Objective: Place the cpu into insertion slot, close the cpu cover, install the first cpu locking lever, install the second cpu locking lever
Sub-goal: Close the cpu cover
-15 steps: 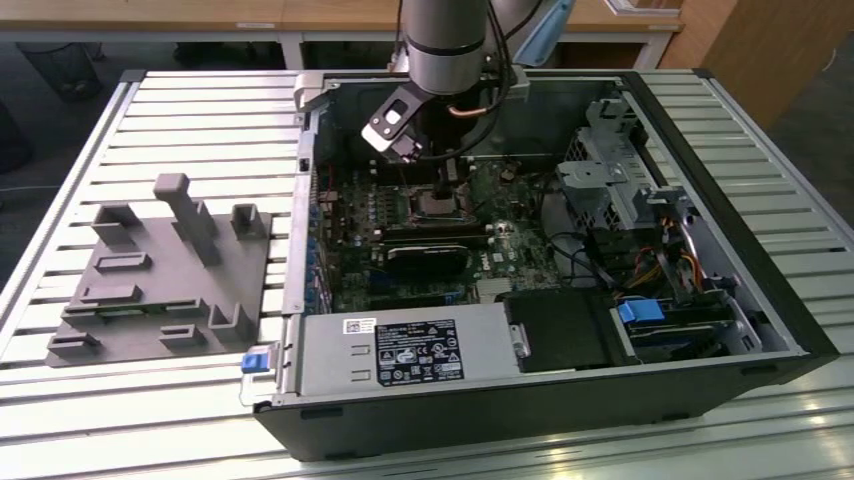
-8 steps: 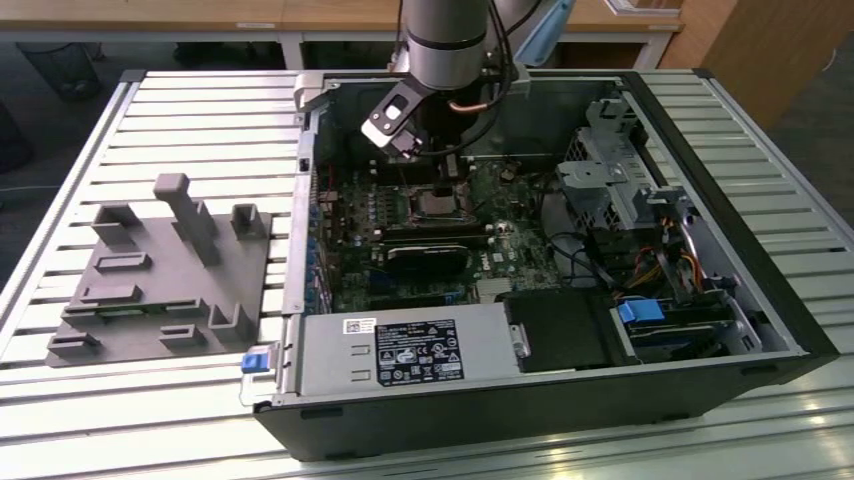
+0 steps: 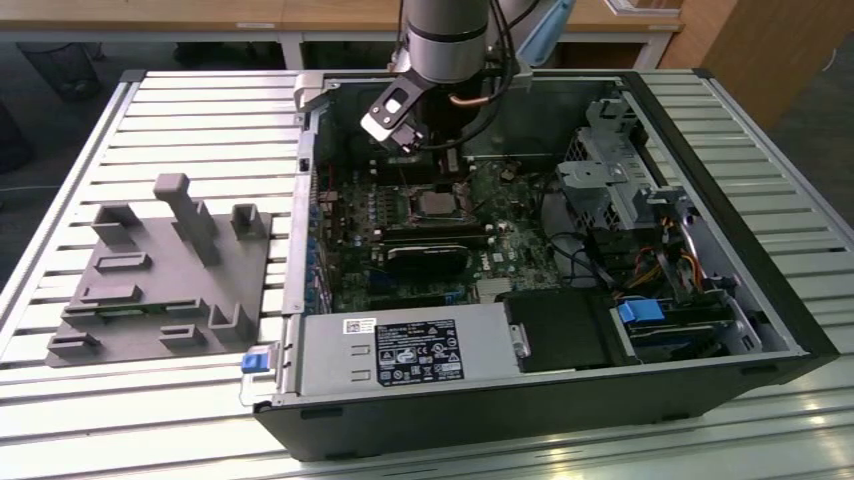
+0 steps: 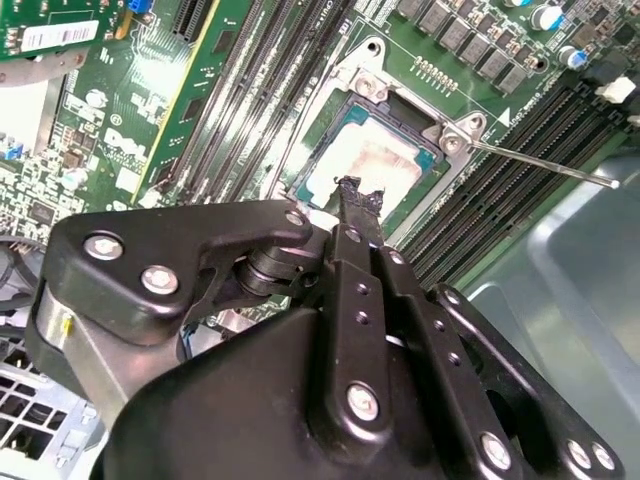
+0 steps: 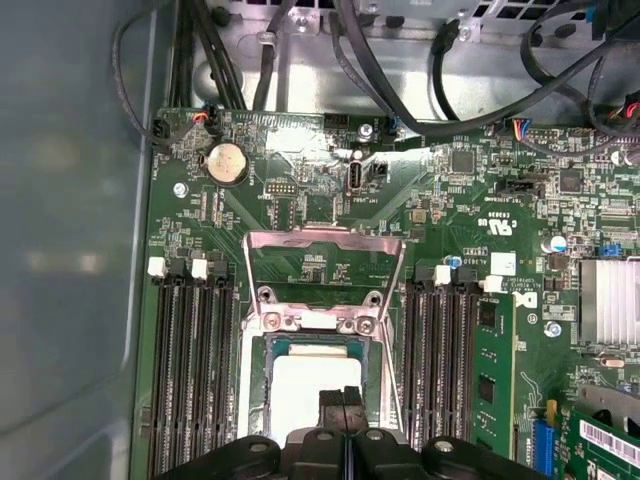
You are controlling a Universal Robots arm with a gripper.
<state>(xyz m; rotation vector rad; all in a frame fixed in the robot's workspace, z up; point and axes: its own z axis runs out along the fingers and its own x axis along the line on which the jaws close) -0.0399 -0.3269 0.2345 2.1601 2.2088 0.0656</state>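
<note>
Looking at both wrist views, the cpu (image 5: 305, 385) is already sitting flat in the insertion slot (image 5: 378, 385), grey top up, so that part looks done to me. The cpu cover (image 5: 320, 238) is flipped back off the insertion slot with bare green board showing through its window, so it's definitely not closed yet. The fingers (image 5: 332, 405) are clenched tight together with nothing between them, tips right over one edge of the chip. Honestly can't tell if they're touching it or just hovering. One thin locking lever (image 4: 545, 167) pokes out from a corner of the insertion slot, across the memory slots (image 4: 500, 195).

My worries: if those shut tips bear down off-centre, the chip could tip in the insertion slot and mash the contacts underneath. The cover is thin, slick metal, so a nudge from closed tips could skid off and scrape the board next to the insertion slot. And that loose lever is sitting right where it could snag on anything sweeping past the insertion slot.
</note>
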